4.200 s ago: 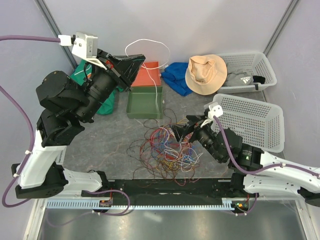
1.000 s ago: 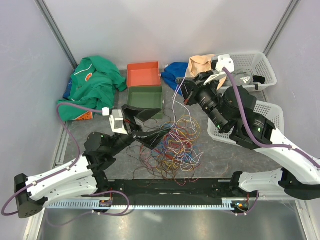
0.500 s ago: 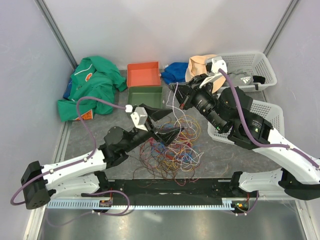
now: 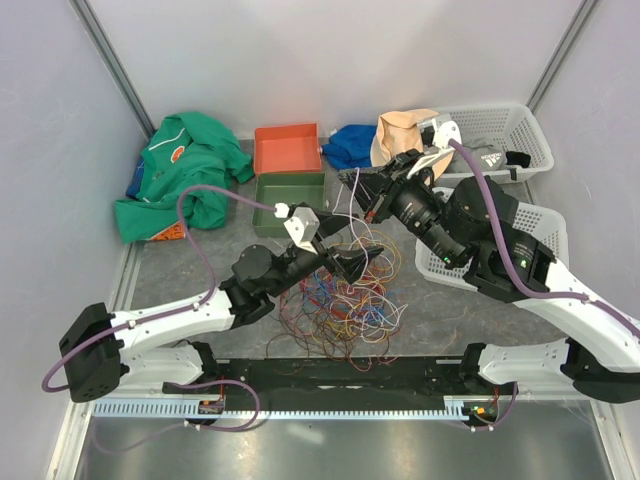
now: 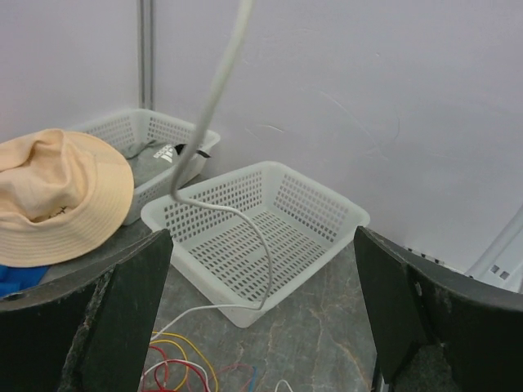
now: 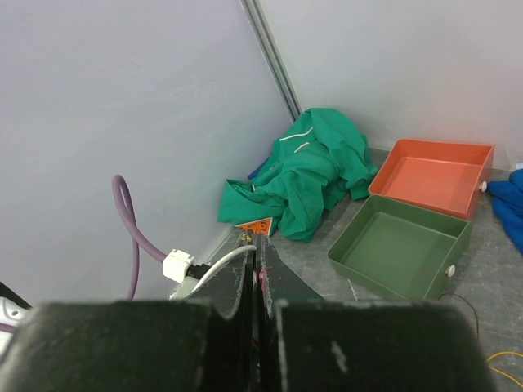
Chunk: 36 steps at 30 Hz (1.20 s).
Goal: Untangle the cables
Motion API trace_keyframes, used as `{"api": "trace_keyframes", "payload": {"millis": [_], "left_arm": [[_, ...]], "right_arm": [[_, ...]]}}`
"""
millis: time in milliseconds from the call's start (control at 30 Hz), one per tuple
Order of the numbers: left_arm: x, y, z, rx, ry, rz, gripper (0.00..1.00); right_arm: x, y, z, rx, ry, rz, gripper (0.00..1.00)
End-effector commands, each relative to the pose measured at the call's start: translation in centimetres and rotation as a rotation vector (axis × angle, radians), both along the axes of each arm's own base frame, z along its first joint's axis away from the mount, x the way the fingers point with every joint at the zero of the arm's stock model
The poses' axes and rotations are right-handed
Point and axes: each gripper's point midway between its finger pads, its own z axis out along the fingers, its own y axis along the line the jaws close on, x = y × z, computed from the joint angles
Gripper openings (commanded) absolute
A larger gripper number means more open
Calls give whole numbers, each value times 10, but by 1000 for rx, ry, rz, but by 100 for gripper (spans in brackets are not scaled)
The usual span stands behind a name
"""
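Note:
The cables (image 4: 340, 295) lie as a tangled heap of thin red, orange, yellow, white and blue strands on the table's middle. My right gripper (image 4: 362, 195) hangs above the heap's far edge, shut on a white cable (image 4: 347, 210) that drops from it into the heap. In the right wrist view the jaws of that gripper (image 6: 257, 245) are pressed together and the white cable (image 6: 221, 265) comes out on their left. My left gripper (image 4: 350, 250) is open high over the heap, pointing right. Between its fingers (image 5: 122, 310) the white cable (image 5: 265, 269) hangs free, with yellow and red strands (image 5: 176, 359) below.
A green tray (image 4: 289, 197) and an orange tray (image 4: 286, 147) stand behind the heap. A green garment (image 4: 178, 170) lies at the back left. A tan hat (image 4: 400, 130), a blue cloth (image 4: 350, 145) and two white baskets (image 4: 500, 140) (image 4: 545, 230) fill the right side.
My left arm has reached rightward, bringing its open gripper over the heap under the right gripper. The right gripper has closed on the white cable and risen.

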Motion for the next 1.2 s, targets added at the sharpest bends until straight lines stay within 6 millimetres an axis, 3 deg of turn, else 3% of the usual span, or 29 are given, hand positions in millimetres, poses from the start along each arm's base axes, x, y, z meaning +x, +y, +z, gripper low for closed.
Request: {"api": "trace_keyframes", "payload": {"millis": [0, 167, 333, 433, 600, 700, 933, 1167], "left_arm": [[17, 29, 19, -40, -69, 166, 100], [17, 60, 20, -27, -111, 238, 100], [-1, 96, 34, -58, -179, 221, 100], [-31, 97, 36, -47, -240, 65, 100], [-83, 72, 32, 31, -281, -272, 100], [-101, 63, 27, 25, -267, -406, 100], [-76, 39, 9, 28, -212, -379, 100], [-47, 15, 11, -18, -187, -323, 100]], "right_arm": [[-2, -17, 12, 25, -32, -32, 0], [-2, -21, 14, 23, -39, -47, 0], [-2, -22, 15, 29, -38, -48, 0], [-3, -22, 16, 32, -38, -47, 0], [-3, -21, 17, 39, -34, -43, 0], [-3, -20, 17, 43, -29, -39, 0], [-5, -10, 11, 46, -7, -6, 0], [-3, -2, 5, 29, 0, 6, 0]]}}
